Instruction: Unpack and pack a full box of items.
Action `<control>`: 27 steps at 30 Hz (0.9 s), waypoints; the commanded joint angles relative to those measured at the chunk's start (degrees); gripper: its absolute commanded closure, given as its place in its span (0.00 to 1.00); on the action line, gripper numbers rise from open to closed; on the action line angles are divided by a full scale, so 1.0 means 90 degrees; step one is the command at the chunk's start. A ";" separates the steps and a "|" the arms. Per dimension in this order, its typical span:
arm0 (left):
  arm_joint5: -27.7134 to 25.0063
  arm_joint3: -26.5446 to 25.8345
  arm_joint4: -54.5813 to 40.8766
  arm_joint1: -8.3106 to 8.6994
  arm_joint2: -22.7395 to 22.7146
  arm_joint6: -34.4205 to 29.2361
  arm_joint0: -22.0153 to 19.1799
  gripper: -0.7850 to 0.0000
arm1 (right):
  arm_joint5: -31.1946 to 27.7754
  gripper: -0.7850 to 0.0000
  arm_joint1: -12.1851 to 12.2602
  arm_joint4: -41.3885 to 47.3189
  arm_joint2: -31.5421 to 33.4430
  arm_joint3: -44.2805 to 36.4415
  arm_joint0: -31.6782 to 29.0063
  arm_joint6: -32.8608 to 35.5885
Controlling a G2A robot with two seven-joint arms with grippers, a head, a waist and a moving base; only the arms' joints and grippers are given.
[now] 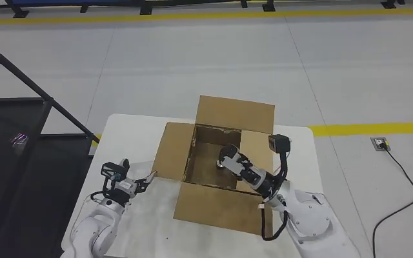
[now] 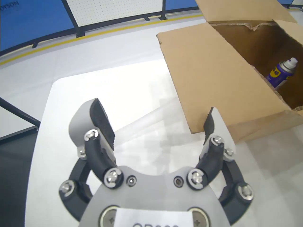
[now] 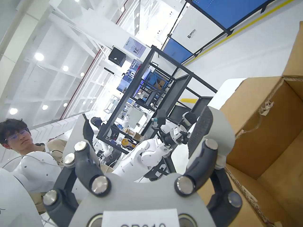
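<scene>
An open cardboard box [image 1: 219, 208] stands in the middle of the white table [image 1: 129, 135], flaps folded outward. In the left wrist view a blue spray can [image 2: 282, 72] with a white cap stands upright inside the box [image 2: 213, 72]. My left gripper [image 1: 147, 180] hovers low over the bare table just left of the box, open and holding nothing [image 2: 153, 109]. My right gripper [image 1: 224, 157] is above the box. It is open with nothing between its fingers [image 3: 144, 128], and the box walls are below it.
A black metal frame [image 1: 26, 129] stands off the table's left edge. The box's flaps lie spread toward the left, the far side and the near side. Bare tabletop lies left of the box [image 2: 106, 90]. The right arm's cable [image 1: 284, 174] hangs over the box's right side.
</scene>
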 commanded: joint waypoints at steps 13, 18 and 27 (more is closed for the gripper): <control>-0.0071 -0.1363 -0.0758 0.0038 -0.0534 0.0169 0.0373 0.00 | -0.0425 0.00 0.0066 -0.0377 0.0226 -0.0074 -0.0171 0.0116; -0.0393 -0.2473 -0.1529 0.0035 -0.0516 -0.0229 0.0590 0.00 | -0.0425 0.00 0.0151 -0.0968 0.0724 -0.0161 -0.0401 -0.0042; -0.0364 -0.2580 -0.3087 -0.0084 0.0988 -0.2012 -0.0574 0.00 | -0.0221 0.00 0.0272 -0.0748 0.1985 -0.0216 -0.1361 -0.0888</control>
